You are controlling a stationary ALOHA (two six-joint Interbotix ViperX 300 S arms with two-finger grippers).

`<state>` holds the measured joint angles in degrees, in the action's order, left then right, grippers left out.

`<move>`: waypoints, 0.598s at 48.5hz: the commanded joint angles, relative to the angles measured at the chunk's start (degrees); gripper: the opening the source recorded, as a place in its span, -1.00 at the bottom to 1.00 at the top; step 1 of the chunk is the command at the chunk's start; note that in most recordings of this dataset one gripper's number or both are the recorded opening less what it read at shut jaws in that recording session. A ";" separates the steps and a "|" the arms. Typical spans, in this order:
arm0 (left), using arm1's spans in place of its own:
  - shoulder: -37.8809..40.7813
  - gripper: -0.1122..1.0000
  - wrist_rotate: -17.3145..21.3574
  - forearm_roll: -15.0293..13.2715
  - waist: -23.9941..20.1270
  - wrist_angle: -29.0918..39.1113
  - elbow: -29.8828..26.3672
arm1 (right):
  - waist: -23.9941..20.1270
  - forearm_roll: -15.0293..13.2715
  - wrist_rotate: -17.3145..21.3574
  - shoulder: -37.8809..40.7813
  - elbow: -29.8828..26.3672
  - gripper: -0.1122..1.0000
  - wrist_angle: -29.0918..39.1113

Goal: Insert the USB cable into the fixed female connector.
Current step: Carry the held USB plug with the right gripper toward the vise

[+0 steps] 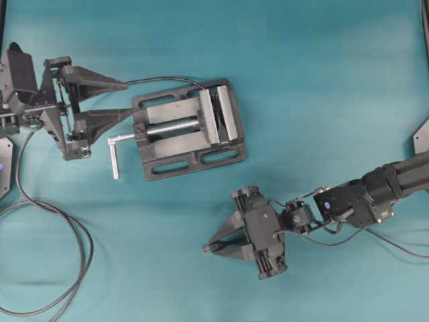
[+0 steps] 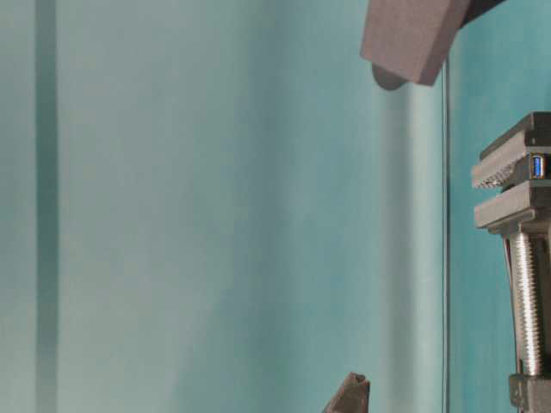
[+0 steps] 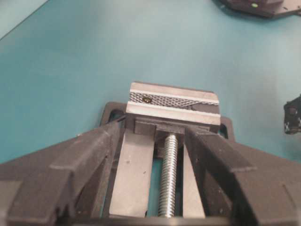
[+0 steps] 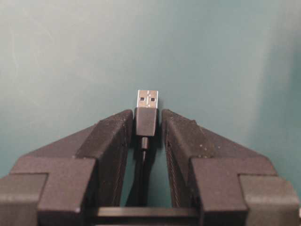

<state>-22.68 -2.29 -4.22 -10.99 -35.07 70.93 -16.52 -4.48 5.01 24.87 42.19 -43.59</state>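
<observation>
My right gripper (image 4: 146, 123) sits low over the teal table (image 1: 322, 80), pointing toward the left of the overhead view, well below and to the right of the vise (image 1: 188, 129); between its two fingers (image 4: 108, 141) lies the USB cable (image 4: 146, 123), its dark plug body framed by the pads and its metal tip sticking out just past my fingertips, flat face up with two small square holes showing; the thin cord runs back from the plug into the shadow between my fingers; the jaws stand narrow, with the pads right at the sides of the plug, though I cannot tell whether they press on it or merely flank it.

My left gripper (image 1: 127, 99) is spread wide and holds nothing; its two fingers reach toward the crank end of the vise, one finger beside the upper edge of the base, the other near the silver crank handle (image 1: 118, 153); from my left wrist I look along the screw of the vise toward its closed jaws.

The fixed female connector (image 2: 538, 166) is clamped between those vise jaws, seen from table level as a small socket with a blue inside; a thin dark wire arcs from the vise toward my left arm; a thicker black cable (image 1: 64, 265) loops on the table at the lower left.
</observation>
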 commanded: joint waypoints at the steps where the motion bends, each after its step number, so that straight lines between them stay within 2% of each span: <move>1: -1.49 0.47 0.09 -0.18 0.09 1.05 -0.44 | -0.88 -0.09 -0.09 -0.62 -0.09 -0.22 -0.79; 11: -3.69 0.47 0.09 -0.18 0.00 5.10 -0.44 | -1.93 -0.18 -0.09 -0.79 -0.35 -0.22 -2.02; 24: -6.59 0.47 0.00 -0.18 0.26 6.59 0.18 | -2.20 -0.18 -0.26 -0.79 -0.53 -0.22 -1.93; 29: -7.73 0.47 0.00 -0.18 0.62 6.77 0.53 | -2.20 -0.18 -0.79 -0.79 -0.44 -0.29 -2.02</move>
<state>-29.53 -2.29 -4.39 -10.72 -28.13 71.72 -17.84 -4.48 4.48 24.96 42.19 -45.26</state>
